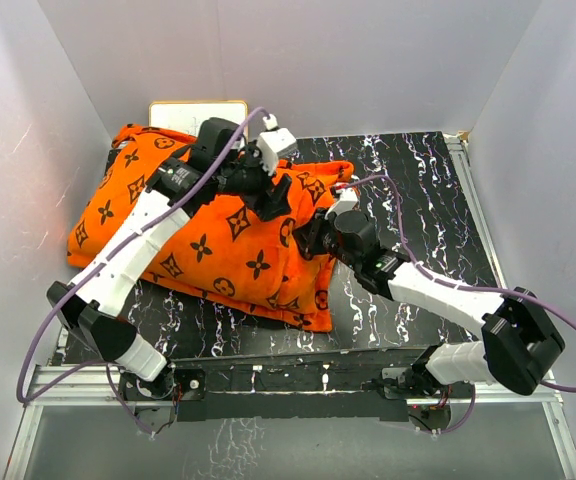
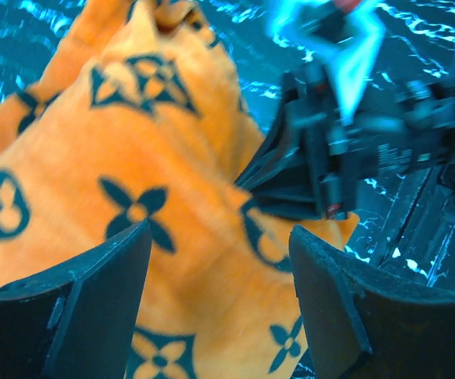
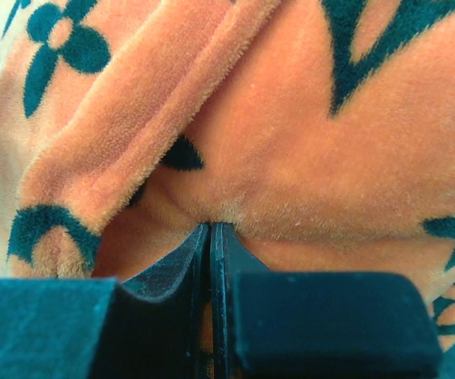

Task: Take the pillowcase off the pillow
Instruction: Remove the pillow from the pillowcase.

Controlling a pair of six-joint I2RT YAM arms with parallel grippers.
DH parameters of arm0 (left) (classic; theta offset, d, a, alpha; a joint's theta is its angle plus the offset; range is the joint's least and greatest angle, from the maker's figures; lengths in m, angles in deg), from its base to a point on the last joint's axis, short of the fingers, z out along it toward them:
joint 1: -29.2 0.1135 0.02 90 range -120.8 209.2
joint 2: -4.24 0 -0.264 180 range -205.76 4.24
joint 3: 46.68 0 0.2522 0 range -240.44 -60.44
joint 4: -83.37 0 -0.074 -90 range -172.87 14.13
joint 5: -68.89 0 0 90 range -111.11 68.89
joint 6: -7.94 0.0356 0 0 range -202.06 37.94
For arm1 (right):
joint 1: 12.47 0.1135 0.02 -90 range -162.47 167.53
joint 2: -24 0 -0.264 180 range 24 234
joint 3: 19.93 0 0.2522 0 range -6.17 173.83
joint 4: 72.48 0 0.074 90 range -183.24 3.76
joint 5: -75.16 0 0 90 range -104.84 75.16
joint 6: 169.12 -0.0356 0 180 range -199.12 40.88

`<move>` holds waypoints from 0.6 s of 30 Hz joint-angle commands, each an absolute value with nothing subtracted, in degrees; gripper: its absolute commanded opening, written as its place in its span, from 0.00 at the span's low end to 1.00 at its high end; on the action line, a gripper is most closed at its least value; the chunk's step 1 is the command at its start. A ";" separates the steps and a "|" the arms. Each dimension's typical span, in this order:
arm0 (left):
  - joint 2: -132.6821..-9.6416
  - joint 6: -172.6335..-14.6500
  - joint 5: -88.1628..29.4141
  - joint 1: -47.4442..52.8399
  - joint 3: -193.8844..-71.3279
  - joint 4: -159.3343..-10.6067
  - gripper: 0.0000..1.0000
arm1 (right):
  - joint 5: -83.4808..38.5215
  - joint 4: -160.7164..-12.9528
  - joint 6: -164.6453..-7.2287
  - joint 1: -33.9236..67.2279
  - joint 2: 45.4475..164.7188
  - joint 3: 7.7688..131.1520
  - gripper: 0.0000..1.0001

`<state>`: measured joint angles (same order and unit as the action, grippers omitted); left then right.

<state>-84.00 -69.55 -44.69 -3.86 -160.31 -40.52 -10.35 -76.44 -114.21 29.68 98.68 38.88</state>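
Black marbled counter (image 1: 418, 200). Right end effector (image 3: 210, 229) clenched on pillowcase (image 3: 306, 158) fold; left end effector (image 2: 219, 230) released, hovering over it. Rt should pull slow while left pins bulk.

Plain pale walls (image 1: 298, 60) close in the space on three sides, evenly lit. The table top (image 1: 428, 200) is black with white marble veins, edged by a metal rail (image 1: 476, 215). A small framed whiteboard (image 1: 183, 108) lies at the back wall.
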 commanded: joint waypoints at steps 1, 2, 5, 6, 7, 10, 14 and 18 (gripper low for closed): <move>-84.89 -65.05 -43.09 -10.00 -162.80 -41.25 0.69 | -16.34 -65.59 -120.07 29.99 97.30 37.22 0.08; -85.22 -64.52 -41.99 -11.22 -161.84 -41.14 0.69 | -15.96 -65.66 -120.86 30.03 97.27 37.24 0.08; -85.46 -64.28 -38.99 -13.07 -157.98 -42.91 0.71 | -14.26 -67.42 -122.76 29.82 96.50 37.33 0.08; -85.36 -64.12 -37.36 -13.67 -156.52 -43.84 0.75 | -13.82 -67.87 -123.38 29.73 96.06 37.10 0.08; -85.16 -63.64 -35.22 -14.34 -154.99 -45.07 0.79 | -13.49 -67.98 -123.91 29.59 95.48 36.68 0.08; -84.39 -62.89 -25.78 -15.42 -150.49 -50.41 0.80 | -13.79 -67.46 -125.54 28.76 94.29 35.03 0.08; -82.32 -61.43 -16.47 -15.84 -145.37 -56.21 0.78 | -13.74 -67.42 -126.92 28.60 93.71 33.41 0.08; -82.21 -58.86 -11.19 -16.59 -142.60 -57.13 0.75 | -13.69 -67.42 -127.24 28.51 94.21 32.28 0.08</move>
